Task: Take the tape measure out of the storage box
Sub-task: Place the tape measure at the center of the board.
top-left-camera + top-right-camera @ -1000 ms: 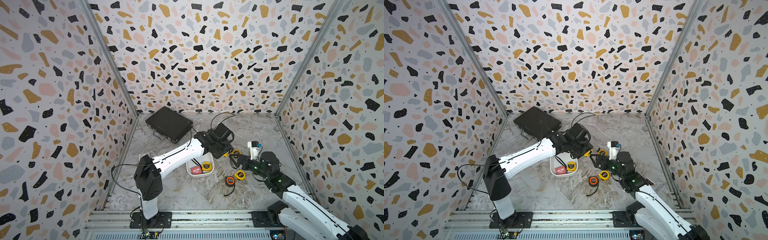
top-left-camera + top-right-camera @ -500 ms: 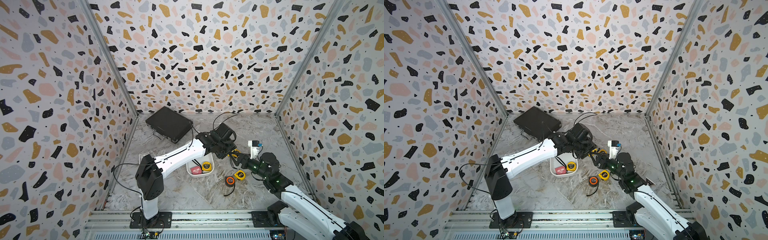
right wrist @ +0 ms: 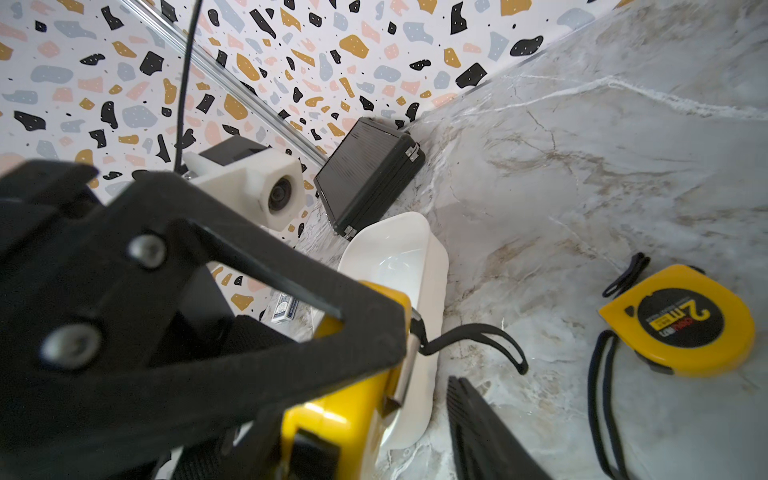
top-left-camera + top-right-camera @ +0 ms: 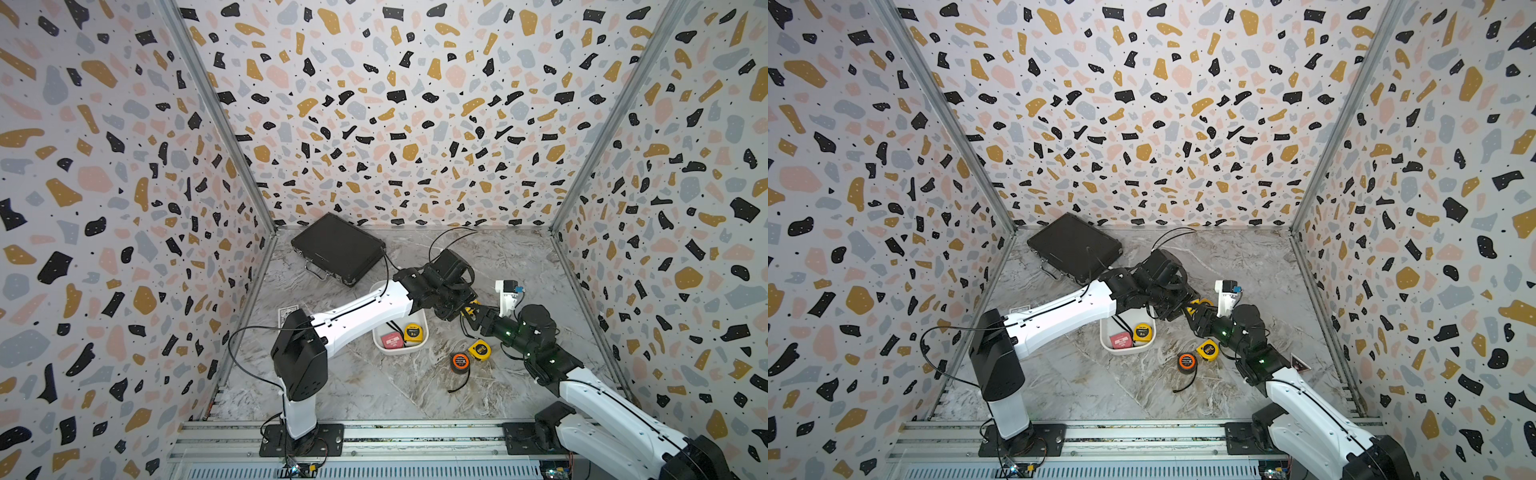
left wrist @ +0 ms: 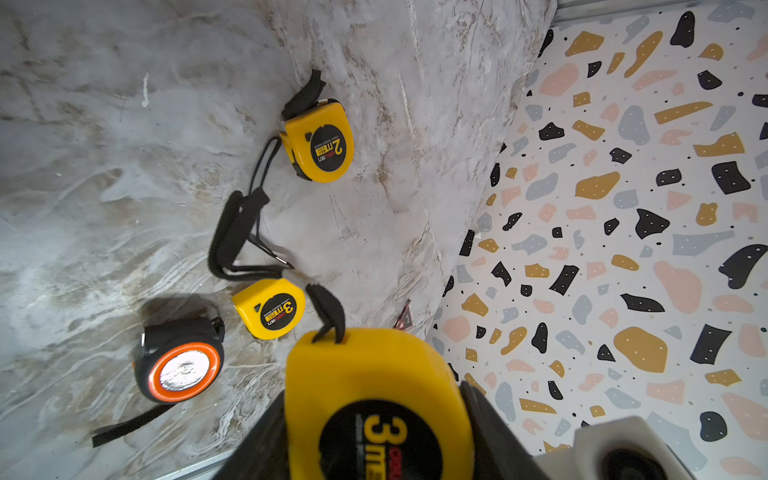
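The left gripper (image 5: pixel 376 428) is pinching a yellow tape measure (image 5: pixel 374 374), out of the white box (image 3: pixel 432 257) just below and beside it, and the right gripper (image 4: pixel 473 313) stands spread around it without pressing yet, so hand-over and set-down seem to remain, and a second measure (image 4: pixel 412 332) lies inside.

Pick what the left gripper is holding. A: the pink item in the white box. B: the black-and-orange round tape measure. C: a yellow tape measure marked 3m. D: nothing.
C: in the left wrist view the left gripper is clamped on a yellow tape measure whose label reads 3m.
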Robot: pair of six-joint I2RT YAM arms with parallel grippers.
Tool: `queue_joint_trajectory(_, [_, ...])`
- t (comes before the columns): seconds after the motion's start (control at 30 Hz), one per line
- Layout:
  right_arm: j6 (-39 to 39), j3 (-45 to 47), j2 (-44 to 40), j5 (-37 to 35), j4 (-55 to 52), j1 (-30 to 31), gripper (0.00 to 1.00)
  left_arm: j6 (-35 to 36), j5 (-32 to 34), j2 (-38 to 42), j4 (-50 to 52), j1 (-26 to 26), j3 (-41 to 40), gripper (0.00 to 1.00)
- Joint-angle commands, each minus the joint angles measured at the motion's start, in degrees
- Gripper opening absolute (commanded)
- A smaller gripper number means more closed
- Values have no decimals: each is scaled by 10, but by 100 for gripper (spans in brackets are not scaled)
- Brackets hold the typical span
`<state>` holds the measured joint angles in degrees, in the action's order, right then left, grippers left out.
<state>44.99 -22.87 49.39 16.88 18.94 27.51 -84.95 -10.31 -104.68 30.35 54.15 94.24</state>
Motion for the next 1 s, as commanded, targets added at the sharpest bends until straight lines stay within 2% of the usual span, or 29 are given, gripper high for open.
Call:
queue_joint_trajectory(0.0, [-2, 1, -10, -12, 9, 3, 50, -4, -8, 26, -28, 6, -5, 0])
queue_joint_trajectory(0.27, [0, 1, -18, -10, -6, 3, 23, -5, -10, 23, -37, 7, -9, 0])
queue_joint_trajectory(0.33, [2, 1, -19, -10, -12, 2, 18, -2, -8, 24, -42, 7, -11, 18])
queue_joint_trajectory(0.43, [10, 0, -7, -1, -8, 2, 16, 12, 0, 27, -37, 6, -10, 58])
queue_joint_trajectory(0.53, [28, 1, 21, 16, 14, 2, 14, 41, 15, 34, 1, 2, 1, 86])
queue_joint_trajectory(0.6, [36, 1, 42, 30, 33, 2, 14, 60, 33, 45, 30, -2, 2, 99])
queue_joint_trajectory(0.73, [56, -5, 91, 55, 60, -2, 14, 86, 67, 85, 64, -9, -27, 100])
queue_joint_trajectory(0.97, [104, -31, 225, 116, 115, -15, 15, 118, 125, 148, 117, -26, -78, 100])
